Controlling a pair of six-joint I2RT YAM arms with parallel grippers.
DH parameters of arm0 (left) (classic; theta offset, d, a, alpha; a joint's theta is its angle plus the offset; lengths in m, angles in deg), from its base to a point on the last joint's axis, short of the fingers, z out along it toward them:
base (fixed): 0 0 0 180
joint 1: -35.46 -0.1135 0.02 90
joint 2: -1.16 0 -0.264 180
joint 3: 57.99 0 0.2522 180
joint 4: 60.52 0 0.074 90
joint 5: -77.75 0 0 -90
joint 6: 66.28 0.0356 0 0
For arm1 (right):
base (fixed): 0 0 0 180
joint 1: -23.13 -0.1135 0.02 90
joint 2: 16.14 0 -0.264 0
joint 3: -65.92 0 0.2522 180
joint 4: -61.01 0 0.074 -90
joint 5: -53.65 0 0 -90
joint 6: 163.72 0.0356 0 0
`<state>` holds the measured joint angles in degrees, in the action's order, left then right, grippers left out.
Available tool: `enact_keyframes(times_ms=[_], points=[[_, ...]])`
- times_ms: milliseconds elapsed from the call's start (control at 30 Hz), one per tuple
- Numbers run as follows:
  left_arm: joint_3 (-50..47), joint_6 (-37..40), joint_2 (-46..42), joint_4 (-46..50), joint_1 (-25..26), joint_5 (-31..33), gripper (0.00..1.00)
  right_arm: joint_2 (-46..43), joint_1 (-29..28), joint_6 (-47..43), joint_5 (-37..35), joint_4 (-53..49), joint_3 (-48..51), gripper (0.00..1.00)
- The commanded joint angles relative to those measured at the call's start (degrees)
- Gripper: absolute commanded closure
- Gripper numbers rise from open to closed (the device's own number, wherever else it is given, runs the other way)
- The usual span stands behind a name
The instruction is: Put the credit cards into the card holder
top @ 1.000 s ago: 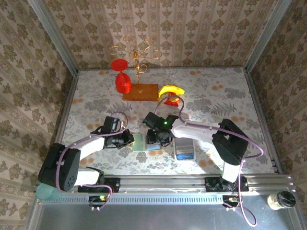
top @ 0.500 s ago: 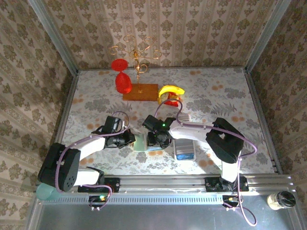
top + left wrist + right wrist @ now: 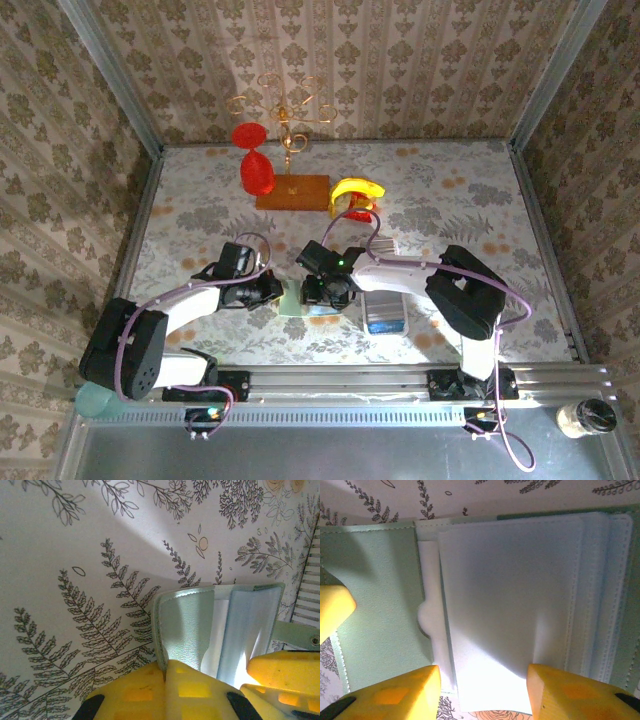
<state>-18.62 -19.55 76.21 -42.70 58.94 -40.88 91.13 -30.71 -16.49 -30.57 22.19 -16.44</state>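
White tray [image 3: 385, 312] beside card holder [image 3: 291, 298]

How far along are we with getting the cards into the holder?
Done: the card holder lies open, left gripper pinching its edge. In hand: clear plastic sleeves lie across its inside, right gripper open astride them. Left: putting the cards into the holder.

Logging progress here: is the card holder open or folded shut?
Open. The card holder is spread apart with its inner pockets showing, and the shut left pincer pinches the edge of one flap.
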Motion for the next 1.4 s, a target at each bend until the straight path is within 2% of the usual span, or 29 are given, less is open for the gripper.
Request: enact_keyframes(times_ms=[0,267,433,733,967,1100,1267,1367], points=[[0.32,0.0,0.69,-0.1,0.42,0.08,1.0,1.3,-0.03,1.59,1.57,1.64,0.33,0.51],[-1.24,-1.39,-0.56,-0.57,1.76,2.37,0.99,-0.1,-0.21,4.5,3.51,9.07,2.22,0.51],[-3.06,-3.02,-2.07,-1.57,1.81,3.45,0.94,1.13,-0.38,5.68,4.57,11.0,2.07,0.53],[-4.51,-4.11,-7.59,0.65,1.55,4.71,0.66,2.07,-0.82,7.36,4.58,13.17,2.06,0.55],[-7.15,-5.0,-17.13,5.86,-0.5,8.86,0.6,3.05,-1.0,7.81,4.6,13.6,1.29,0.56],[-8.47,-5.56,-20.64,7.51,-0.72,10.51,0.6,3.95,-1.0,7.85,5.02,13.73,0.62,0.58],[-8.72,-4.61,-22.23,9.9,-0.72,12.17,0.86,4.47,-1.18,7.81,5.03,13.81,-0.48,0.59],[-8.69,-4.03,-21.08,9.66,-0.72,11.69,0.94,4.8,-1.26,7.73,5.12,14.13,-1.03,0.6]])
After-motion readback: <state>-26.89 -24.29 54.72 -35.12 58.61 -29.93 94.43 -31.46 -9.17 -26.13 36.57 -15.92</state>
